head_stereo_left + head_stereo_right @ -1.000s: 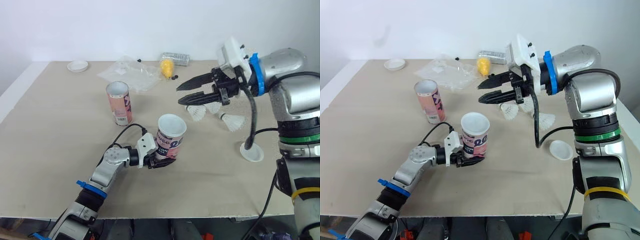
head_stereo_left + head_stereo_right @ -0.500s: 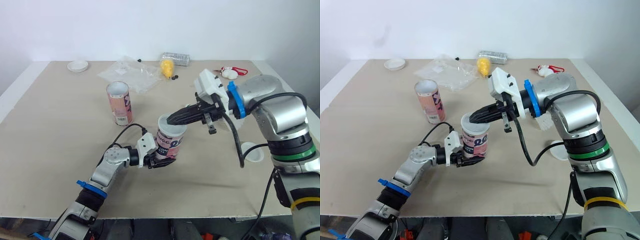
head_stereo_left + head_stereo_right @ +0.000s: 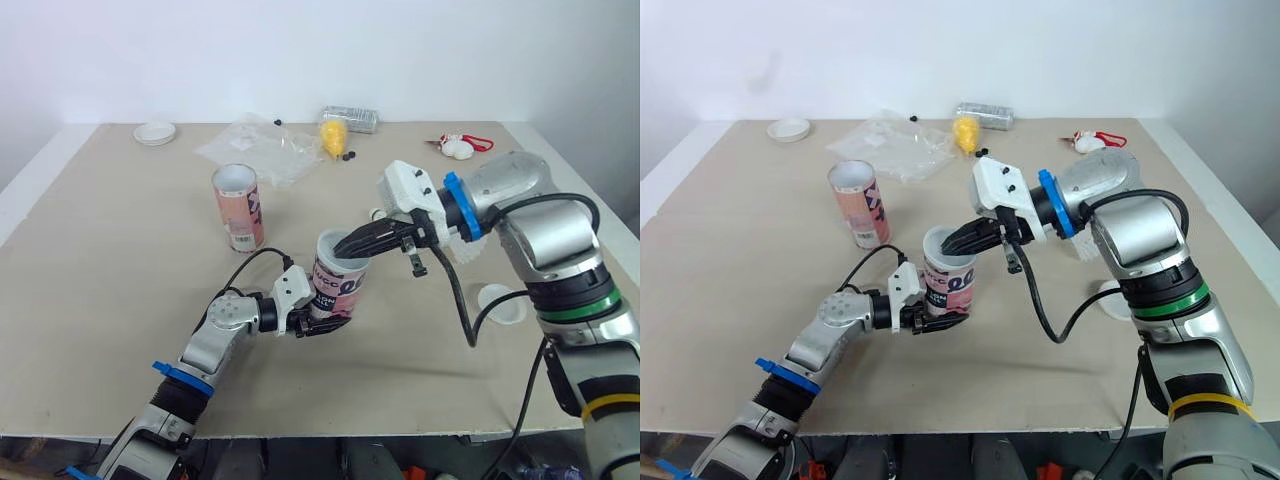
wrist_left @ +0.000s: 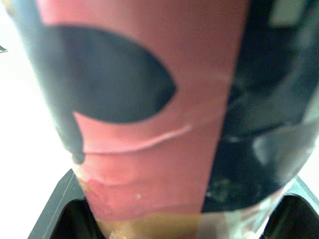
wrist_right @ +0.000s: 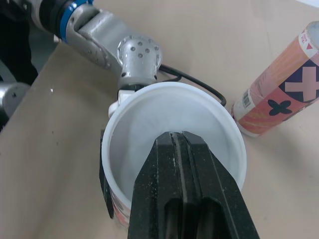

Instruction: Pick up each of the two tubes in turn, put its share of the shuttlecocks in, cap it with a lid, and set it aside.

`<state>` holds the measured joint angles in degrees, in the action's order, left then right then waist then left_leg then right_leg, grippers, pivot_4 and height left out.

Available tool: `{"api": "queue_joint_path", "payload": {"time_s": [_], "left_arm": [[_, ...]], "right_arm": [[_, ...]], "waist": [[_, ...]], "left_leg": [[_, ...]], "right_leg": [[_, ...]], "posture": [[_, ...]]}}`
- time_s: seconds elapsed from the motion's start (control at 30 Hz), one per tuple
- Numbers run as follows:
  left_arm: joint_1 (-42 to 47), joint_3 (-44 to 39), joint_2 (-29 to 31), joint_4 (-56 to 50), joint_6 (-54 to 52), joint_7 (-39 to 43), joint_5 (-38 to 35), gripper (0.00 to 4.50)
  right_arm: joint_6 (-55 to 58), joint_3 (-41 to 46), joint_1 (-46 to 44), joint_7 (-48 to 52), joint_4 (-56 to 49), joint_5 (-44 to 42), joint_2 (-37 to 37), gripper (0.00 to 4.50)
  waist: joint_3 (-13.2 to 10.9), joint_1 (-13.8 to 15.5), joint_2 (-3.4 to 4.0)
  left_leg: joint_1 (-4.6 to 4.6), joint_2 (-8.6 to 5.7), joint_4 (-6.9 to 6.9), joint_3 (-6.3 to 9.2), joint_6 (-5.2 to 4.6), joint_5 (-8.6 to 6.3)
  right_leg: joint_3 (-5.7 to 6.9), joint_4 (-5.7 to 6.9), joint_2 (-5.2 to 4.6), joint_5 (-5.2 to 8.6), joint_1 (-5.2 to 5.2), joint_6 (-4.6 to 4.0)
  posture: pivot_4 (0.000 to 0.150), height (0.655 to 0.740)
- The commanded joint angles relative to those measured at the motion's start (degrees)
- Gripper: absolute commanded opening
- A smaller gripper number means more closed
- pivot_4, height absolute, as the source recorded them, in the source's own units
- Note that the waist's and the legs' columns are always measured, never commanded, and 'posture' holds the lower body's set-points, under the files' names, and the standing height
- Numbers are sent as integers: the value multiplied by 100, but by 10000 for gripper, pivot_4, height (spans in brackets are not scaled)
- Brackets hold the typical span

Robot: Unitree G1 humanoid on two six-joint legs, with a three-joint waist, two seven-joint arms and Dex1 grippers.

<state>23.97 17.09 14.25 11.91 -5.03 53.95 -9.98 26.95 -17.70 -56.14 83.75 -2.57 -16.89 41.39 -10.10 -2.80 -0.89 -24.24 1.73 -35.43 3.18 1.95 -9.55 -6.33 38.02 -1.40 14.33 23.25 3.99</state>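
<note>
Right wrist view looks straight down the right gripper (image 5: 175,137): fingers pressed together, tips right at the open mouth of the tube (image 5: 134,129). The left gripper (image 3: 325,318) has its fingers clamped round that tube's lower end, near the middle of the tabletop (image 3: 100,250). The second tube (image 3: 240,207) stands upright further back, and a lid (image 3: 502,303) lies off to the right.

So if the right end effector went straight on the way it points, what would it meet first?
The inside of the open tube that the left end effector holds: the right end effector, shut, points into its mouth. Probably the white inner wall; depth is unclear.
</note>
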Motion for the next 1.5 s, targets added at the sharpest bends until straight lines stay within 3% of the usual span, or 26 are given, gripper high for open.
{"api": "queue_joint_path", "payload": {"time_s": [0.03, 0.9, 1.13, 1.5], "left_arm": [[-183, 25, 77, 274, -236, -135, 167, 30056], [-239, 4, 64, 279, -240, -185, 183, 30056], [-248, -2, 46, 278, -238, -184, 185, 30056], [-260, -14, 38, 269, -255, -199, 194, 30056]], "right_arm": [[-9, -278, 71, 166, 34, 204, 32, 888], [-642, -780, 200, 340, 208, 990, -486, 888], [32, -674, 205, 221, 166, 818, -746, 888], [214, -1146, -24, 354, 356, 1275, -722, 888]], "waist": [[7, 0, -3], [76, -84, -1], [124, -142, -32], [142, -157, -15]], "left_leg": [[0, 0, 0, 0, 0, 0], [51, 3, 10, 1, 32, -20], [89, 3, 12, 7, 62, -40], [96, 3, 16, 16, 74, -49]], "right_leg": [[0, 0, 0, 0, 0, -1], [2, -3, -2, 7, -3, -12], [2, -4, -5, 14, -21, -25], [5, -30, -6, 16, -18, -28]], "posture": [[1500, 7400], [1500, 7400], [1500, 7400], [1500, 7400]]}}
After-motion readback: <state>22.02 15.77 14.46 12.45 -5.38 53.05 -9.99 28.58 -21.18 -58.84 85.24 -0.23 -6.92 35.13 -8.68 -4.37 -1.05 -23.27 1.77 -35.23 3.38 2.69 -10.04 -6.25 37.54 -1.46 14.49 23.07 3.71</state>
